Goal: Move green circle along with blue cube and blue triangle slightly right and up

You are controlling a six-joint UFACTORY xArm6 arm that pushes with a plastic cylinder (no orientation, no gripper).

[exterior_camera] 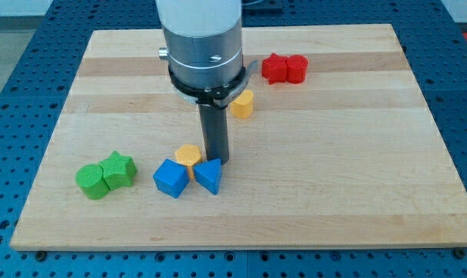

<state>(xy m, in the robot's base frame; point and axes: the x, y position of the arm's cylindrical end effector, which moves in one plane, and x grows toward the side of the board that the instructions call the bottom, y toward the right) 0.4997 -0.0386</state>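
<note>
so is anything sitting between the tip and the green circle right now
Yes. My tip stands just behind the blue triangle and right of a yellow block. The blue cube and that yellow block lie between it and the green circle, and a green star touches the circle's right side.

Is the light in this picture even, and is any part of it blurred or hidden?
Camera view: soft, even light, short shadows under the blocks, no glare on the wooden board. The blue cube and green circle look sharp. The arm hides the board behind it.
</note>
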